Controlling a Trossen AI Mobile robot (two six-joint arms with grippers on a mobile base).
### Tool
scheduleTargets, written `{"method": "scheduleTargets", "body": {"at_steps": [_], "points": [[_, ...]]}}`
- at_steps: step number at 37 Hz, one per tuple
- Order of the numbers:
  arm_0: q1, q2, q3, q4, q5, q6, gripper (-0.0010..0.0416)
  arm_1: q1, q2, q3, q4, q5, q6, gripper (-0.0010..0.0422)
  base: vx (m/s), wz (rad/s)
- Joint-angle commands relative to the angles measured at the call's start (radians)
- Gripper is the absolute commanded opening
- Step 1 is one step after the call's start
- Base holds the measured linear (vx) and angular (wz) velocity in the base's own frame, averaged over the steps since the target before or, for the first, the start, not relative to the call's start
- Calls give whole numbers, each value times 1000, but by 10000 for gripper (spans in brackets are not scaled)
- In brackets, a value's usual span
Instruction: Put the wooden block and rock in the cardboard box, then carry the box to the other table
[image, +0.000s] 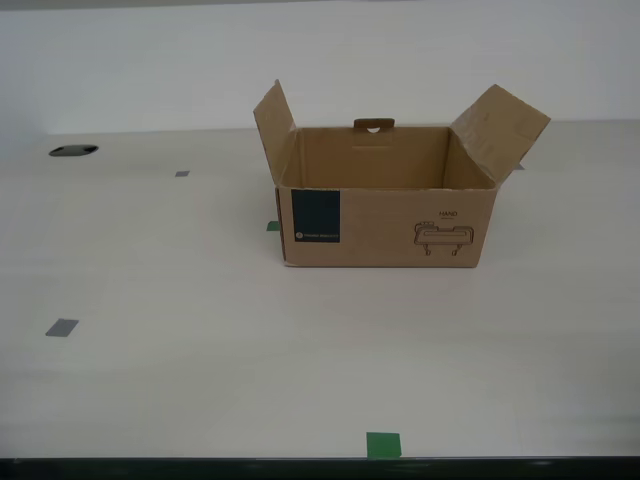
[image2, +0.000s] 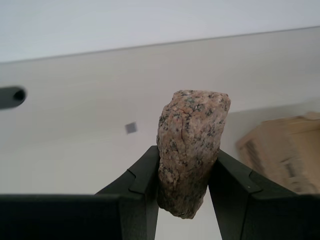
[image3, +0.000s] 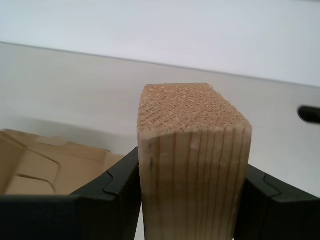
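Observation:
The cardboard box (image: 385, 208) stands open on the off-white table (image: 200, 380), its flaps up, with a dark teal label and a line drawing on its front. Neither arm shows in the exterior view. In the second wrist view my second gripper (image2: 184, 167) is shut on the rock (image2: 191, 147), a pinkish speckled stone held upright between the black fingers, with the cardboard box (image2: 285, 150) off to one side beyond it. In the first wrist view my first gripper (image3: 192, 180) is shut on the wooden block (image3: 192, 160), end grain up, with a flap of the cardboard box (image3: 45, 167) beside it.
Grey tape squares (image: 61, 327) and green tape marks (image: 383, 445) lie on the table. A dark oval hole (image: 73, 151) sits at the far edge toward the exterior view's left. A white wall stands behind the table.

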Motion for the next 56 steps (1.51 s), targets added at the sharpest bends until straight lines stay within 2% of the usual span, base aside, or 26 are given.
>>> {"method": "scheduleTargets", "body": {"at_steps": [1,7,21,30,34,43,52,56], "points": [[37,-1,32,3,-42,19,-1,-48,-2,42,4,25,0,-1,0,0],[83,-1,65,7,-96,41,-1,-125,-2,111,4,25,0,-1,0,0],[164,-1,70,26,-107,63,-1,-287,-2,220,58,25,0,-1,0,0],[174,0,70,69,-201,88,-1,-361,16,221,108,25,0,-1,0,0],[175,2,69,79,-212,93,-1,-394,50,221,125,25,1,-1,0,0],[180,1,3,119,-214,94,-1,-476,153,221,170,25,1,-1,0,0],[181,1,-124,171,-217,95,-1,-520,259,221,224,25,6,-1,0,0],[181,1,-183,205,-248,96,-1,-523,298,220,229,25,21,-1,0,0]]}}
